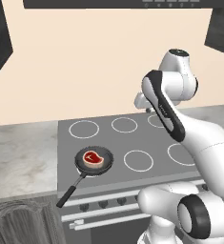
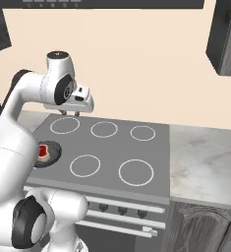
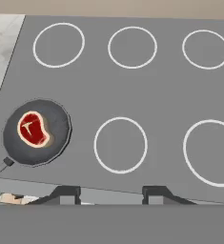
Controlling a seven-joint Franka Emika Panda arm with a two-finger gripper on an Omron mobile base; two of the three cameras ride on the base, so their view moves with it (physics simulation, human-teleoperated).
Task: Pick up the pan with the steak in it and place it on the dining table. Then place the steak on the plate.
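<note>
Six white rings mark the big grey stove top, with a marbled desk beside it. The white arm reaches up over the stove. Its claw hangs high above the front of the stove, its fingers spread a little apart with nothing between them, touching nothing. The black pan sits at the front left of the stove, its handle poking over the edge. The red steak lies flat inside the pan.
</note>
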